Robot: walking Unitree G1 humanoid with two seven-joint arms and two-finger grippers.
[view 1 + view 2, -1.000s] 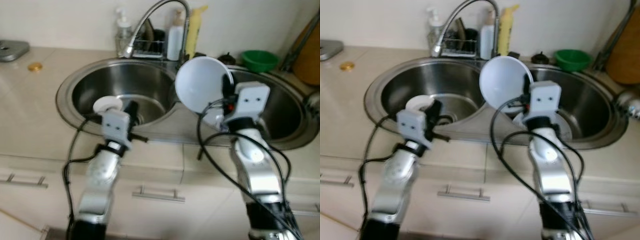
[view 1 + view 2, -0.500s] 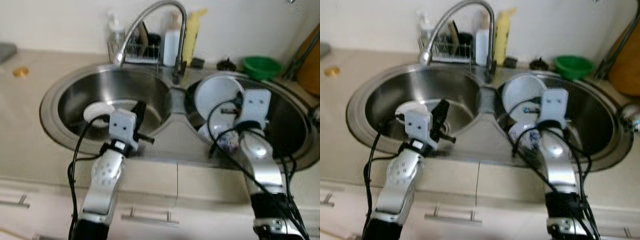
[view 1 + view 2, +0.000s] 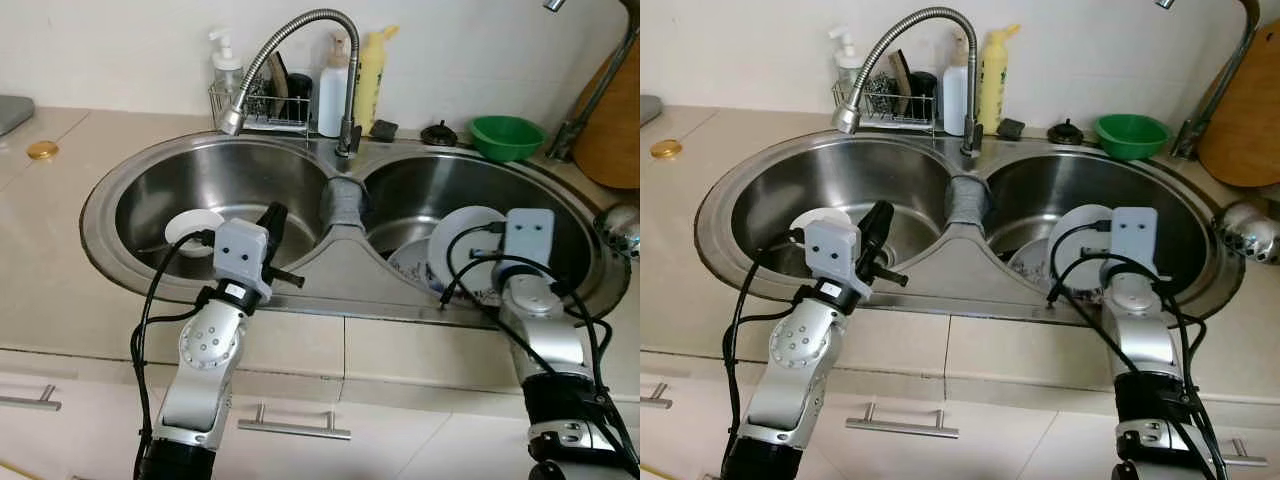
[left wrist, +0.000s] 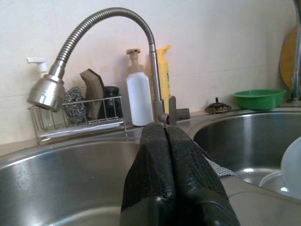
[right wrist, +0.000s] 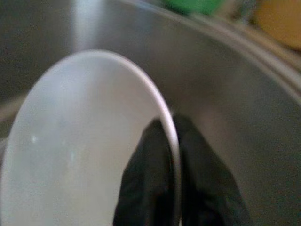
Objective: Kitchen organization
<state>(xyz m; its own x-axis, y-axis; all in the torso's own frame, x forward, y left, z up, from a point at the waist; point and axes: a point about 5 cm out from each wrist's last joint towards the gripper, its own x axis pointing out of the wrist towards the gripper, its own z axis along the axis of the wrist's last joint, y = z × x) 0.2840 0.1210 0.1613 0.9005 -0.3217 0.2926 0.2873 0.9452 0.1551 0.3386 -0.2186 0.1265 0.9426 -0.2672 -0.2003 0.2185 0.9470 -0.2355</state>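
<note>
Right gripper pinches white plate rim, low in right basin; release pending. Left gripper closed, empty.

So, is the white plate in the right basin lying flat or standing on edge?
On edge: the white plate stands tilted in the right basin, its rim pinched by the right gripper.

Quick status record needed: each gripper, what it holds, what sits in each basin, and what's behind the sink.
right gripper: shut on the rim of the white plate, held tilted low in the right basin
left gripper: fingers shut, holding nothing, over the left basin
left basin contents: small white dish
right basin contents: patterned plate under the held plate
behind sink: faucet, wire rack, white bottle, yellow bottle, green bowl
</note>
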